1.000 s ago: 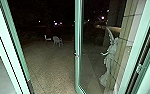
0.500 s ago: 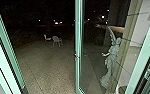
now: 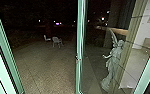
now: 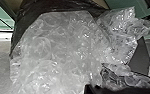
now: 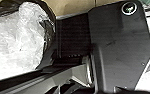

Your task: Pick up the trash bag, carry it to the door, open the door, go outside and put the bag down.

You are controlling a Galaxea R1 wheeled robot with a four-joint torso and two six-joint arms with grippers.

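Note:
The trash bag shows large in the left wrist view as a black bag (image 4: 58, 5) with clear crinkled plastic (image 4: 58, 45) bulging out of it. In the right wrist view the same clear plastic (image 5: 18, 37) lies close to the robot's own dark body parts. Whether either gripper's fingers hold the bag cannot be told. In the head view a green-framed glass door (image 3: 79, 50) stands swung outward, with a small handle (image 3: 78, 59) on its edge. The doorway to its left opens onto the paved yard (image 3: 46, 65), dark beyond.
Green frame posts stand at the left (image 3: 6, 50) and right (image 3: 148, 67) of the doorway. A pale winged statue (image 3: 113, 62) is seen through the door glass, beside a wall. Farther out on the yard are a white chair (image 3: 57, 42) and another pale seat (image 3: 46, 38).
The head camera's view has shifted; the left frame post sits nearer the picture's edge, and more wall shows at the right. The door still stands open.

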